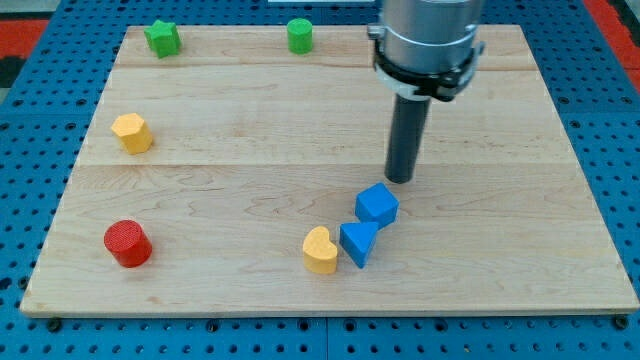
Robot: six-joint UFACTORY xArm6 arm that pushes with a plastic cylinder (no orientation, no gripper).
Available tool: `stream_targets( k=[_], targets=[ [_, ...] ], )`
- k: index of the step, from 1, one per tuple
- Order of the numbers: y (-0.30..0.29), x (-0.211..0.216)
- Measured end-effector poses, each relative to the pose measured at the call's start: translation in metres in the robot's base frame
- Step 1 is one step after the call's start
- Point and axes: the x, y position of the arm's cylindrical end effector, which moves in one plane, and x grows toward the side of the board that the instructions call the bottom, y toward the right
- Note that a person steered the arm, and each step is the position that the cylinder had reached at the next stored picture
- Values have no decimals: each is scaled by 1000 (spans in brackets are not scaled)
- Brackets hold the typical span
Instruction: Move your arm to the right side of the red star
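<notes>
My tip [400, 179] rests on the wooden board [250, 150], right of its centre. It stands just above the blue cube [377, 204], with a small gap between them. A blue triangle [358, 242] lies below the cube, touching a yellow heart [320, 250] on its left. A red block [127, 243] sits far to the view's left near the bottom; it looks round, like a cylinder, and no star shape can be made out on it. My tip is far to the right of it and higher in the view.
A yellow block [132, 132] sits at the left. A green star-like block [162, 38] and a green cylinder [299, 35] stand along the top edge. Blue pegboard [40, 150] surrounds the board.
</notes>
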Motion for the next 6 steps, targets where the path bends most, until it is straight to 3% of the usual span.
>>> stream_targets(
  k=[2,3,5,6],
  targets=[
    [-52,26],
    [-14,-13],
    [104,-156],
    [116,-213]
  ],
)
